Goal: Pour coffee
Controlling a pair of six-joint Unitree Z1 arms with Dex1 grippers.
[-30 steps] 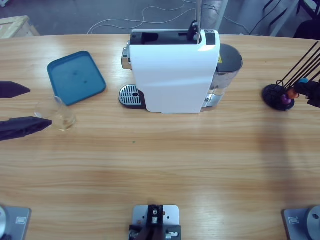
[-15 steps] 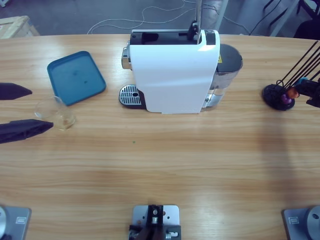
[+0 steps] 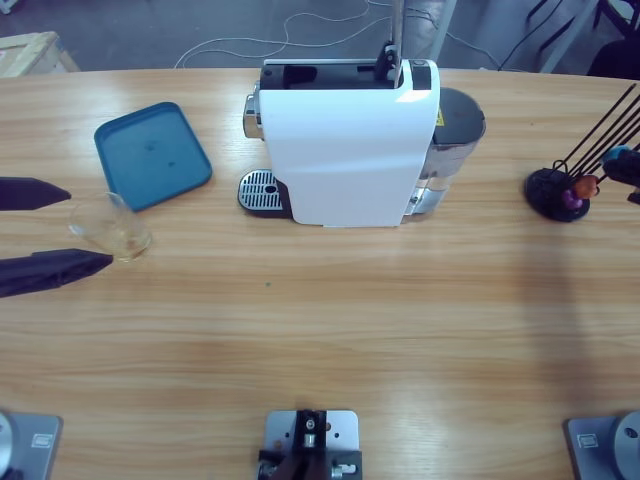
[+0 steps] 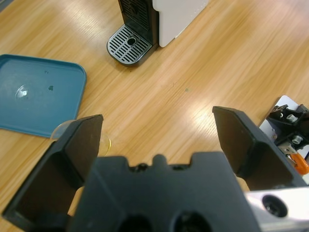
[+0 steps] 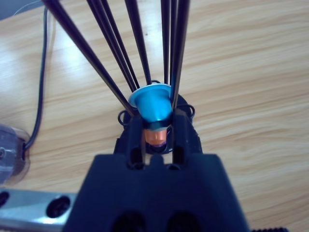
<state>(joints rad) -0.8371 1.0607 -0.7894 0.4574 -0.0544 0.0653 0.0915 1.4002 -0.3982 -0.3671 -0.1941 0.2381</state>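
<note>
A big white coffee machine (image 3: 345, 150) stands on the long wooden table (image 3: 330, 330). Its round metal drip grate (image 3: 260, 190) sticks out at its left foot.

Left of the coffee machine lies a blue tray (image 3: 152, 155). Just beside the tray's near edge stands a small clear glass (image 3: 112, 228). The glass is empty. The glass is well apart from the drip grate.

The left claw (image 3: 62, 228) comes in from the side of the table far left of the coffee machine. It is spread wide and holds nothing. In the high view, the glass sits between its two black tips and does not touch them. In the left wrist view the glass (image 4: 82, 137) peeks out beside one black jaw, with the tray (image 4: 36, 94) and the drip grate (image 4: 128, 44) farther off.

Far right of the coffee machine stands a black capsule rack (image 3: 556, 192) with thin black rods. The right claw (image 5: 157, 126) is at this rack, clenched on a blue capsule (image 5: 152, 103). An orange capsule (image 5: 155, 135) sits right under the blue one.
</note>
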